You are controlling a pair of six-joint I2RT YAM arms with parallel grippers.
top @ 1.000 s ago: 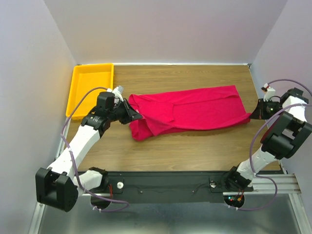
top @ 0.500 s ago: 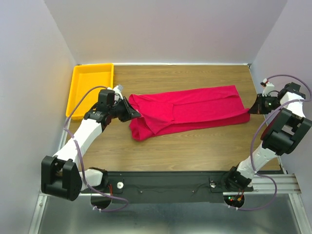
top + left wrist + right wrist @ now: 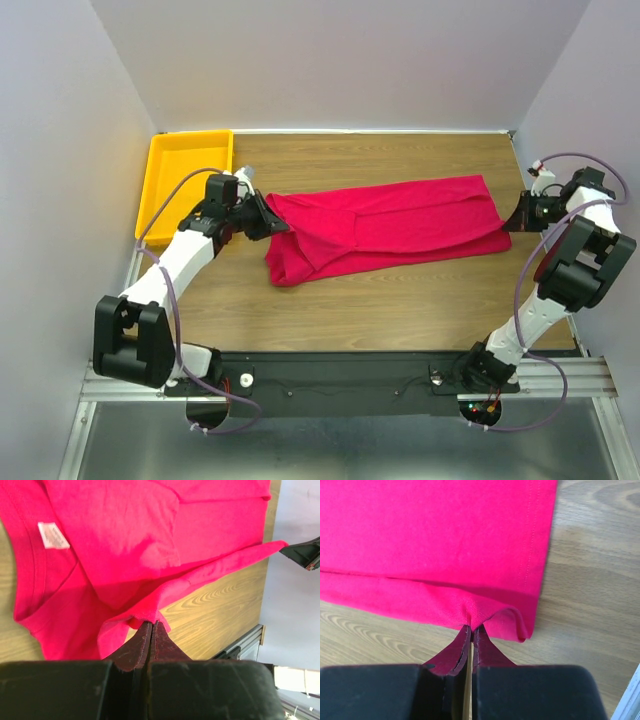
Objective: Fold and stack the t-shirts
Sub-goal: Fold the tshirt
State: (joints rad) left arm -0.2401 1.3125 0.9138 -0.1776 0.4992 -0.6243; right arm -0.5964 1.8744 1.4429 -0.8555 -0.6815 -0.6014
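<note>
Across the wooden worktop (image 3: pixel 400 300) we see the red t-shirt (image 3: pixel 390 225) stretched left to right between both grippers. The left gripper (image 3: pixel 270 222) is clamped on a fold at its left end, and the right gripper (image 3: pixel 513 226) pinches its near right hem corner.

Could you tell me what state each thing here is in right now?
T-shirt: stretched out on the table, partly folded over itself, not yet a neat rectangle.
Yellow tray: nothing showing in it.
Left jaws: shut on the t-shirt's collar end.
Right jaws: shut on the t-shirt's hem end.
</note>
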